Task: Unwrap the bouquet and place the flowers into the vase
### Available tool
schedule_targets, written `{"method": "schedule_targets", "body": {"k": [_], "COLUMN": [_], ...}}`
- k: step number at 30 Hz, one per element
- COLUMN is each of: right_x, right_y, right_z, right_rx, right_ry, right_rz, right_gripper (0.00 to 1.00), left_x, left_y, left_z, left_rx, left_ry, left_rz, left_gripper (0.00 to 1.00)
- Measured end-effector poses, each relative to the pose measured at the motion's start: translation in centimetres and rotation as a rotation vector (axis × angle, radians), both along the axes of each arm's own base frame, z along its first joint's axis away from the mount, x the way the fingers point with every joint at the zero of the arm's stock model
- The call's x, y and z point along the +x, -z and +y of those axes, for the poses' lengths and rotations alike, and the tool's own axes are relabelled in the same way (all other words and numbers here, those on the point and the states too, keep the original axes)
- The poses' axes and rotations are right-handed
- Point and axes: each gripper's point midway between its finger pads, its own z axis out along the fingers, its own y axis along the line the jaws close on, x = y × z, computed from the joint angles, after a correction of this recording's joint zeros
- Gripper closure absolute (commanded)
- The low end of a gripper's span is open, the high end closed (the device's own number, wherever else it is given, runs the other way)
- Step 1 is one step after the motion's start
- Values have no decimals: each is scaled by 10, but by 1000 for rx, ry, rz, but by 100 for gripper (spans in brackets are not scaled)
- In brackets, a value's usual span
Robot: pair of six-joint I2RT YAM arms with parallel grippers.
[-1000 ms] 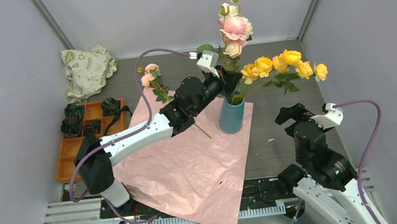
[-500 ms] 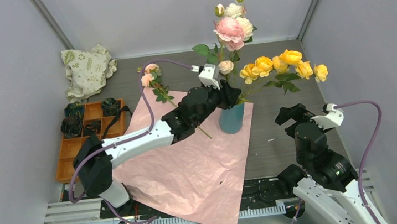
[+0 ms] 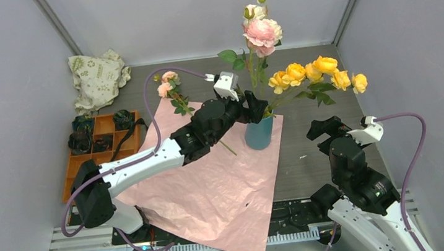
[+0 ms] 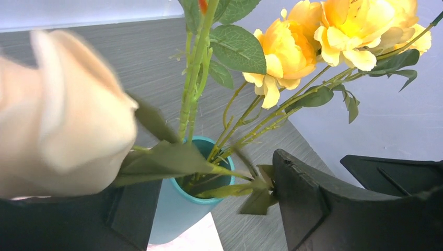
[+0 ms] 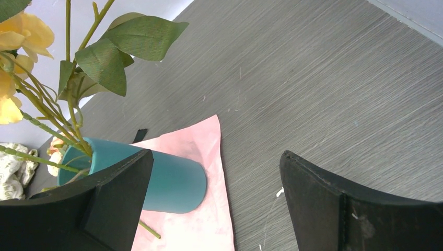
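Grey desk [image 3: 302, 170], grey walls. Far left, cloth bag [image 3: 97, 79] with green print, nothing legible; orange tray [image 3: 80, 173] in front of it. Pink wrapping paper [image 3: 214, 188] lies flat, with one loose pink stem [image 3: 170, 87] on its far corner. Left pincer [image 4: 217, 180] has fingers apart around leaves just above vase [image 3: 259, 133], clamping nothing. Flowers [image 3: 304, 73] stand in vase, yellow spray leaning right. Right pincer [image 5: 217, 154] is wide apart and empty. Stems look light, wiry, springy; blooms soft. Take loose stem mid-stalk, not by head. No brands readable.
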Motion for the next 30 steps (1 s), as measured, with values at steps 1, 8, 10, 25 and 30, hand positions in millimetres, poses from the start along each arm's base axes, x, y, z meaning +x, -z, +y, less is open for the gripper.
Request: {"method": "schedule_targets", "body": {"k": [1,8,10,25,30], "right_x": [0,-1,-1,-3,-5], "right_y": [0,0,0,1,0], "right_z": [0,1,1,3,1], "right_rx": [1,10,11,17,21], "right_ry": [-1,-6,-6,-19,-18], "right_rz": [0,-5,-6,-1,-9], "right_gripper": [4,4,4,4,4], "left_x": [0,-3,-4,-12,-12], "left_y": [0,-6,-11,-48,-50], "left_z": [1,9,12,24,36], "left_rx": [2,20,16,13,39], "left_ry": [-2,-6,-7,3,-31], "left_rz": [-1,-15,-19,-75,-68], "left_gripper": [16,2,0,0,0]}}
